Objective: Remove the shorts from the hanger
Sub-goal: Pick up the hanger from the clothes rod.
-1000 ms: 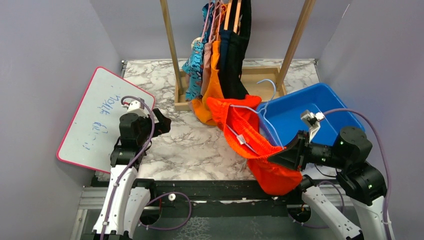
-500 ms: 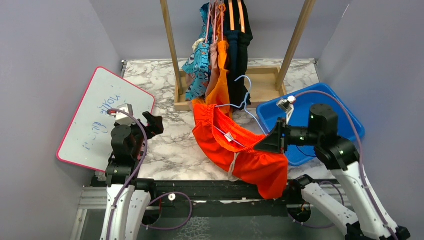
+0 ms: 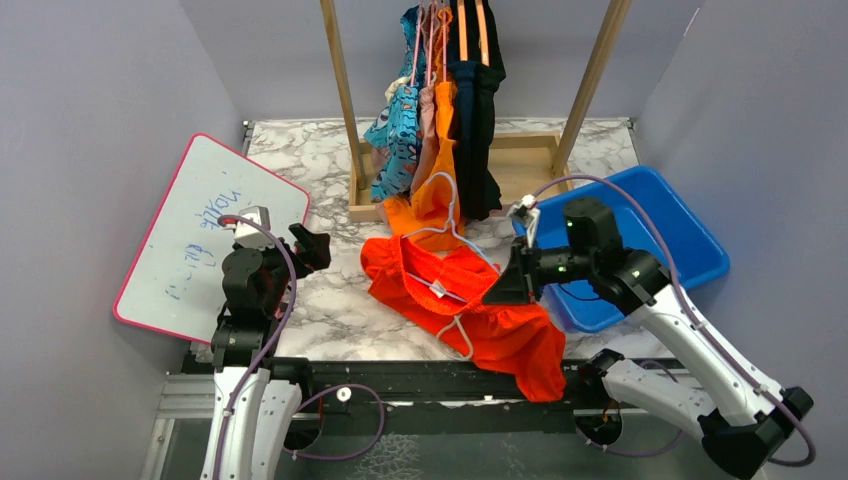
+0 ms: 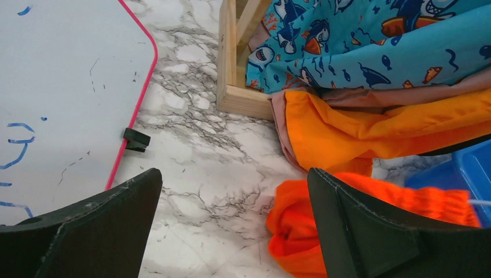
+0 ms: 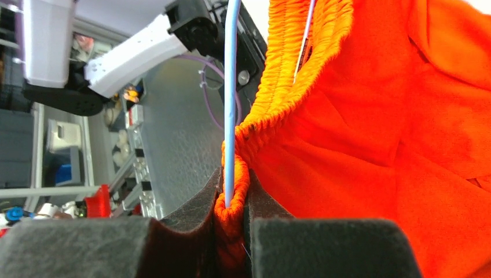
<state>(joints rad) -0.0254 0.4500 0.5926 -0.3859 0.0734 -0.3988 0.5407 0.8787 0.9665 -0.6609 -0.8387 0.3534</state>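
Plain grey-lavender walls (image 3: pixel 90 100) close in the space on the left, back and right, lit evenly by soft, diffuse light. Between them sits a counter (image 3: pixel 340 300) with a white marble pattern veined in grey. At its back stands a light wooden rack (image 3: pixel 341 90), whose two slanted posts rise from a rectangular base frame resting on the marble. A whiteboard (image 3: pixel 190 250) with a pink rim and blue scribbles lies at an angle on the left side, close to the wall. A blue plastic bin (image 3: pixel 690 240) sits on the right side. A black metal rail (image 3: pixel 420 378) runs along the counter's near edge.
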